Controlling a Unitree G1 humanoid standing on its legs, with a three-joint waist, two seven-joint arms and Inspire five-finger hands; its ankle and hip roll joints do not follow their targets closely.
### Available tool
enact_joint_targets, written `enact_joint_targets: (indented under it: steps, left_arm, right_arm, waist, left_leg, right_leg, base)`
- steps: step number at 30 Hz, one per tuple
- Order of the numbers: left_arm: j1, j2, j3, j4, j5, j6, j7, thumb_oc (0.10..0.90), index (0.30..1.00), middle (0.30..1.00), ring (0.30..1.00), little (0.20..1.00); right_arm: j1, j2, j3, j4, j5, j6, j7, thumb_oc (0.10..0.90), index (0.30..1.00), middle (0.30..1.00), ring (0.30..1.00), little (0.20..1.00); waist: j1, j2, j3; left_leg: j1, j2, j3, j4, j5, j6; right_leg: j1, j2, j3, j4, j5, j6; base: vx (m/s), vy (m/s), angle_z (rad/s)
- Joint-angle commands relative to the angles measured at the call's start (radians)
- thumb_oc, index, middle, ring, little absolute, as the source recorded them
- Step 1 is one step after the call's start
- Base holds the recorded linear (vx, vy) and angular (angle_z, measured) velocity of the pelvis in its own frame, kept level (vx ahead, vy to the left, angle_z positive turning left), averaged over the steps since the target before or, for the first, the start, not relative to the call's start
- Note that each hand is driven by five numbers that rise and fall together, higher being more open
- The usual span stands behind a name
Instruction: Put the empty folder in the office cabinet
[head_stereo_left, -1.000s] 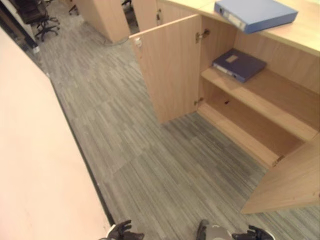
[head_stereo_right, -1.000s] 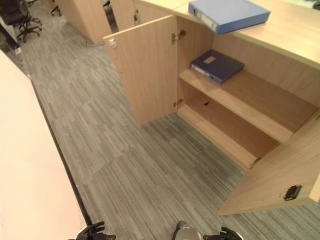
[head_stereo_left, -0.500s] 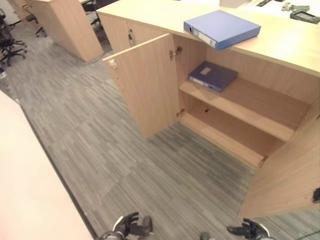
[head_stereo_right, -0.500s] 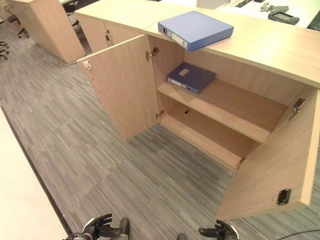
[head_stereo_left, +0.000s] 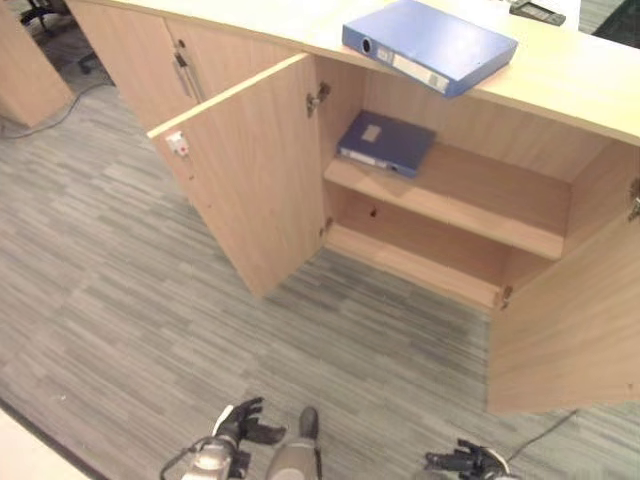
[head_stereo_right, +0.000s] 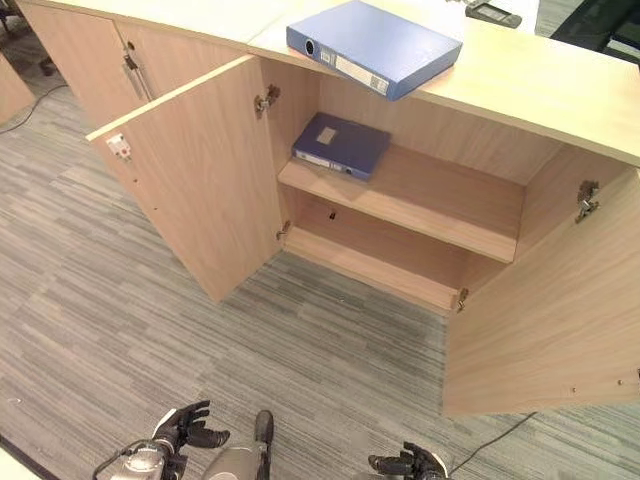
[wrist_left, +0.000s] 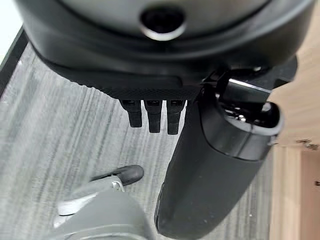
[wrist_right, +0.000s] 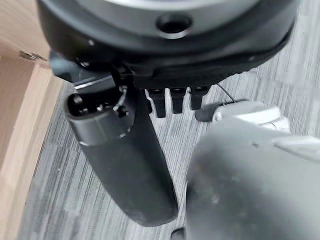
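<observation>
Folder (head_stereo_left: 430, 44), the lighter blue one, is lying flat on top of the office cabinet (head_stereo_right: 400, 200), one corner jutting a little past the front edge above the open compartment. I am keeping both hands at thigh height, well apart from it: the left hand (head_stereo_left: 240, 430) is hanging with its fingers (wrist_left: 152, 116) loosely spread and holding nothing, and the right hand (head_stereo_right: 408, 464) is likewise relaxed and empty. Both cabinet doors (head_stereo_right: 190, 180) are standing wide open, and a darker blue folder (head_stereo_right: 340, 145) is already resting on the upper shelf (head_stereo_right: 440, 200), toward its left end, leaving room beside it. I am judging the folder to be a stiff board binder, light if truly empty, with smooth covers that could slip. I am thinking the overhanging corner and the spine edge facing me are the best places to pinch, thumb on top and fingers beneath.
</observation>
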Motion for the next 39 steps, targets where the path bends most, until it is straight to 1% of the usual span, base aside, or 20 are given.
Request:
enact_joint_targets:
  steps: [1,2,3,4,5,6,8,13,15,16,17,21,25,28,30,32,33,34,37,39]
  left_arm:
    - [0.022,0.031,-0.003,0.007,0.0,-0.028,0.014,0.8,0.9,0.9,0.9,0.9]
    - [0.023,0.039,0.009,0.015,-0.01,-0.026,0.016,0.8,0.9,0.9,0.9,0.9]
    - [0.025,0.044,0.014,0.015,-0.009,-0.021,0.015,0.8,0.9,0.9,0.9,0.9]
    - [0.03,0.047,0.017,0.01,-0.016,-0.022,0.013,0.8,0.9,0.9,0.9,0.9]
    - [0.035,0.053,0.035,-0.009,-0.027,-0.024,0.012,0.8,0.9,0.9,0.9,0.9]
    - [0.035,0.052,0.035,-0.009,-0.027,-0.023,0.012,0.8,0.9,0.9,0.9,0.9]
    - [0.042,0.058,0.048,-0.024,-0.042,-0.021,0.008,0.8,0.9,0.9,0.9,0.9]
    - [0.048,0.05,0.052,-0.022,-0.051,-0.025,0.007,0.8,0.9,0.9,0.9,0.9]
    - [0.046,0.043,0.051,-0.012,-0.041,-0.027,0.004,0.8,0.9,0.9,0.9,0.9]
    - [0.046,0.043,0.051,-0.012,-0.041,-0.028,0.004,0.8,0.9,0.9,0.9,0.9]
    - [0.044,0.041,0.05,-0.007,-0.035,-0.03,0.002,0.8,0.9,0.9,0.9,0.9]
    - [0.046,0.041,0.049,0.007,-0.014,-0.033,-0.002,0.8,0.9,0.9,0.9,0.9]
    - [0.051,0.038,0.048,0.041,0.014,-0.036,-0.007,0.8,0.9,0.9,0.9,0.9]
    - [0.055,0.032,0.047,0.055,0.002,-0.036,-0.004,0.8,0.9,0.9,0.9,0.9]
    - [0.051,0.031,0.038,0.047,-0.005,-0.036,-0.007,0.8,0.9,0.9,0.9,0.9]
    - [0.038,0.03,0.023,0.034,-0.009,-0.036,-0.012,0.8,0.9,0.9,0.9,0.9]
    - [0.029,0.031,0.011,0.025,-0.01,-0.035,-0.017,0.8,0.9,0.9,0.9,0.9]
    - [0.029,0.031,0.011,0.024,-0.01,-0.034,-0.017,0.8,0.9,0.9,0.9,0.9]
    - [0.017,0.034,-0.002,-0.016,-0.022,-0.032,-0.015,0.8,0.9,0.9,0.9,0.9]
    - [0.018,0.037,-0.015,-0.068,-0.03,-0.033,-0.018,0.8,0.9,0.9,0.9,0.9]
  right_arm:
    - [0.016,-0.076,0.0,-0.028,0.027,-0.025,-0.016,0.8,0.9,0.9,0.9,0.9]
    - [0.016,-0.074,0.006,-0.03,0.014,-0.025,-0.019,0.8,0.9,0.9,0.9,0.9]
    - [0.013,-0.076,0.015,-0.036,-0.005,-0.028,-0.024,0.8,0.9,0.9,0.9,0.9]
    - [0.004,-0.075,0.025,-0.043,-0.006,-0.03,-0.023,0.8,0.9,0.9,0.9,0.9]
    - [-0.006,-0.077,0.041,-0.065,-0.003,-0.038,-0.022,0.8,0.9,0.9,0.9,0.9]
    - [-0.007,-0.077,0.041,-0.065,-0.003,-0.038,-0.022,0.8,0.9,0.9,0.9,0.9]
    - [-0.01,-0.086,0.049,-0.069,0.012,-0.045,-0.028,0.8,0.9,0.9,0.9,0.9]
    - [-0.007,-0.096,0.03,-0.056,0.039,-0.045,-0.039,0.8,0.9,0.9,0.9,0.9]
    - [0.003,-0.098,-0.002,-0.046,0.059,-0.04,-0.039,0.8,0.9,0.9,0.9,0.9]
    - [0.003,-0.098,-0.003,-0.046,0.059,-0.04,-0.039,0.8,0.9,0.9,0.9,0.9]
    - [0.018,-0.098,-0.018,-0.036,0.055,-0.035,-0.038,0.8,0.9,0.9,0.9,0.9]
    - [0.044,-0.101,-0.034,-0.021,0.035,-0.024,-0.029,0.8,0.9,0.9,0.9,0.9]
    - [0.087,-0.112,-0.047,0.003,0.022,-0.019,-0.019,0.8,0.9,0.9,0.9,0.9]
    - [0.101,-0.122,-0.037,0.012,0.009,-0.018,-0.011,0.8,0.9,0.9,0.9,0.9]
    - [0.097,-0.135,-0.033,0.007,0.01,-0.021,-0.008,0.8,0.9,0.9,0.9,0.9]
    - [0.088,-0.155,-0.031,-0.006,0.027,-0.029,-0.006,0.8,0.9,0.9,0.9,0.9]
    - [0.076,-0.171,-0.027,-0.012,0.034,-0.032,-0.007,0.8,0.9,0.9,0.9,0.9]
    - [0.076,-0.171,-0.028,-0.011,0.035,-0.032,-0.007,0.8,0.9,0.9,0.9,0.9]
    - [0.058,-0.192,-0.03,-0.027,0.05,-0.037,-0.016,0.8,0.9,0.9,0.9,0.9]
    - [0.037,-0.203,-0.03,-0.044,0.064,-0.039,-0.018,0.8,0.9,0.9,0.9,0.9]
  waist:
    - [0.005,0.038,-0.069]
    - [0.013,0.038,-0.065]
    - [0.014,0.045,-0.066]
    - [0.008,0.047,-0.06]
    - [-0.005,0.054,-0.041]
    - [-0.004,0.056,-0.043]
    - [-0.004,0.047,-0.025]
    - [-0.021,0.036,-0.022]
    - [-0.058,0.049,-0.011]
    - [-0.058,0.051,-0.01]
    - [-0.087,0.062,-0.004]
    - [-0.127,0.076,-0.005]
    - [-0.15,0.065,-0.046]
    - [-0.169,0.084,-0.064]
    - [-0.178,0.098,-0.065]
    - [-0.191,0.116,-0.068]
    - [-0.186,0.122,-0.068]
    - [-0.188,0.123,-0.068]
    - [-0.172,0.115,-0.051]
    - [-0.156,0.081,-0.033]
  left_leg:
    - [-0.004,0.151,-0.021,-0.046,0.039,-0.106]
    - [0.025,0.136,0.015,-0.056,0.023,-0.095]
    - [0.035,0.126,0.042,-0.058,0.015,-0.078]
    - [0.063,0.112,0.053,-0.072,0.009,-0.067]
    - [0.108,0.086,0.052,-0.089,-0.005,-0.048]
    - [0.105,0.089,0.054,-0.089,-0.003,-0.049]
    - [0.137,0.058,0.055,-0.096,-0.029,-0.041]
    - [0.195,0.034,0.06,-0.104,-0.079,-0.043]
    - [0.235,0.041,0.048,-0.108,-0.108,-0.056]
    - [0.237,0.042,0.049,-0.108,-0.11,-0.056]
    - [0.266,0.049,0.043,-0.109,-0.13,-0.066]
    - [0.327,0.057,0.038,-0.113,-0.17,-0.079]
    - [0.384,0.041,0.011,-0.117,-0.209,-0.096]
    - [0.401,0.096,-0.023,-0.115,-0.213,-0.12]
    - [0.376,0.137,-0.034,-0.077,-0.188,-0.138]
    - [0.333,0.184,-0.038,-0.009,-0.12,-0.172]
    - [0.292,0.202,-0.04,0.076,-0.037,-0.192]
    - [0.29,0.204,-0.042,0.078,-0.037,-0.194]
    - [0.237,0.213,-0.067,0.254,0.089,-0.198]
    - [0.171,0.189,-0.079,0.398,0.134,-0.182]
  right_leg:
    - [-0.005,-0.055,-0.15,0.21,-0.087,0.051]
    - [-0.018,-0.101,-0.264,0.242,-0.066,0.042]
    - [-0.028,-0.106,-0.343,0.259,-0.063,0.038]
    - [-0.047,-0.067,-0.355,0.289,-0.091,0.035]
    - [-0.113,0.064,-0.314,0.317,-0.172,0.029]
    - [-0.116,0.068,-0.313,0.313,-0.168,0.028]
    - [-0.15,0.166,-0.353,0.196,-0.233,0.007]
    - [-0.185,0.16,-0.376,-0.023,-0.176,-0.019]
    - [-0.247,0.108,-0.337,-0.108,-0.102,0.013]
    - [-0.244,0.11,-0.337,-0.111,-0.1,0.014]
    - [-0.281,0.059,-0.329,-0.162,-0.062,0.033]
    - [-0.306,0.013,-0.285,-0.2,-0.026,0.055]
    - [-0.254,0.006,-0.262,-0.227,0.013,0.065]
    - [-0.257,0.031,-0.256,-0.192,0.013,0.054]
    - [-0.268,0.051,-0.26,-0.162,-0.006,0.041]
    - [-0.267,0.079,-0.274,-0.138,-0.046,0.01]
    - [-0.234,0.105,-0.286,-0.142,-0.084,-0.021]
    - [-0.233,0.106,-0.289,-0.143,-0.084,-0.023]
    - [-0.152,0.138,-0.302,-0.162,-0.128,-0.068]
    - [-0.112,0.132,-0.297,-0.172,-0.151,-0.095]
  base:
    - [0.14,0.471,-0.4]
    - [0.12,0.477,-0.57]
    - [0.16,0.484,-0.77]
    - [0.23,0.555,-0.97]
    - [0.19,0.408,-0.63]
    - [0.15,0.309,-0.54]
    - [0.09,0.136,-0.27]
    - [0.16,-0.001,-0.24]
    - [0.25,-0.079,-0.07]
    - [0.37,-0.133,0.09]
    - [0.21,-0.074,0.09]
    - [0.31,-0.095,0.12]
    - [0.38,-0.111,0.17]
    - [0.33,-0.234,0.59]
    - [0.19,-0.239,0.23]
    - [0.18,-0.235,-0.03]
    - [0.21,-0.211,0.15]
    - [0.22,-0.221,0.22]
    - [0.22,-0.217,0.03]
    - [0.24,-0.297,-0.11]
